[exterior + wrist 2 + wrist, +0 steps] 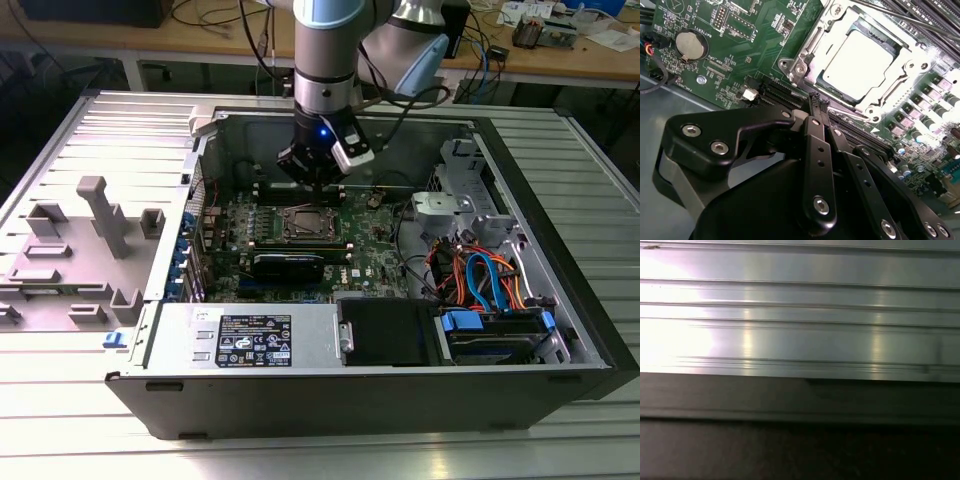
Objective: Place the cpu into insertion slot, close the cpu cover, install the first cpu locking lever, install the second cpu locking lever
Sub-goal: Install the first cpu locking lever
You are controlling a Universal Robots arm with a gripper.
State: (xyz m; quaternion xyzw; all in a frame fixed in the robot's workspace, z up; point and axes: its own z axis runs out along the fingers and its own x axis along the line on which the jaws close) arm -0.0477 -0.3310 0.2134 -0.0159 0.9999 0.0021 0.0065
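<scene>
In the exterior view the hand (313, 178) hangs inside the open computer case (300, 410), which lies on its side on the ribbed aluminium bench (100, 440); the insertion slot (305, 222) sits just below and in front of the hand on the green board (375, 240), so the arm stands upright to reach straight down past the case walls.

In the second wrist view the hand (818, 102) has its black, bolted linkage fingers drawn together to a single tip, gripping nothing; just beyond that tip the cpu (860, 60) lies flat in the insertion slot (790, 65), its dull metal top glaring white under the light. The cpu cover (832, 45), a thin silver frame, appears to lie down around the chip with the top showing through its window (the latching is too fine to judge). Long black memory slots (785, 95) run between hand and socket; a round coin battery (690, 45) lies well off to one side.

In the first wrist view, brushed aluminium ribs of the bench (800, 315) meet a dark matte band.
</scene>
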